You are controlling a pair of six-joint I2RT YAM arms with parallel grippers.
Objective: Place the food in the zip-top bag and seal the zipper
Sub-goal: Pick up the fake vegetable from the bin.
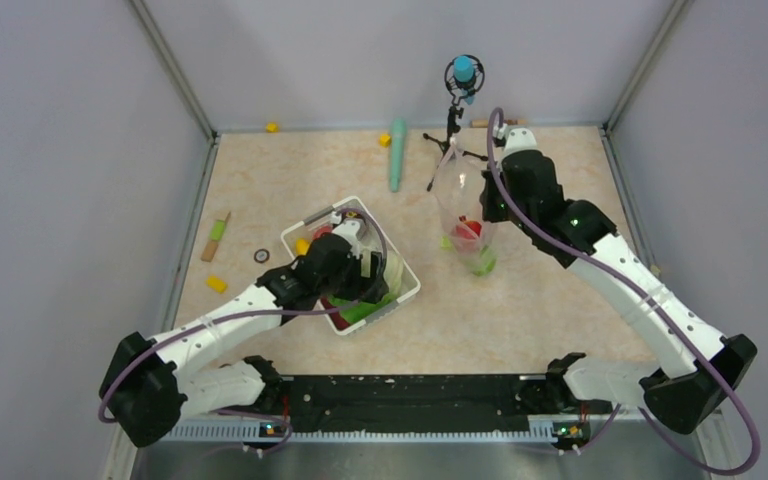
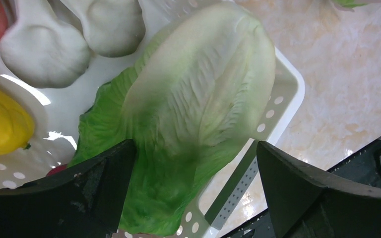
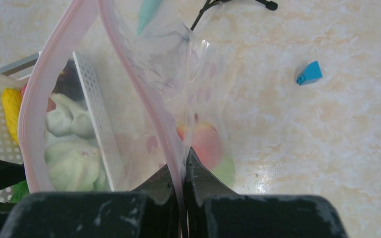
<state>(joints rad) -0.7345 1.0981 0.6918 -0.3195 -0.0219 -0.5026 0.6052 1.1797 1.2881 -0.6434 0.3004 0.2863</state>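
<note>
Holding the bag open on the right, open gripper over the cabbage on the left

The right gripper (image 3: 184,168) is closed on the zip-top bag (image 1: 457,190). Its two fingers are pressed together on the pinkish zipper (image 3: 44,79) at the mouth edge and hold this edge up above the surface (image 1: 520,320). The zipper is not sealed: in the right wrist view the strip makes a wide open loop. Inside the bag, a red apple (image 1: 468,229) and a green piece (image 1: 480,262) lie at the lower end, which is down at the surface. The bag is just to the right of the white basket (image 2: 283,87) and does not touch it.

The left gripper (image 2: 193,148) is fully open and hangs over the basket. One finger is on each side of the green cabbage (image 2: 203,89), near its darker end. I cannot tell if the left finger touches the leaf; the right finger is clearly apart from it. The cabbage lies inside the basket, along its wall. Beside it in the basket are two whitish pieces (image 2: 42,49) and a yellow piece (image 2: 2,124).

On the far part of the surface lies a long teal cylinder (image 1: 397,152), and a small blue block (image 3: 309,73) lies apart from the bag.
</note>
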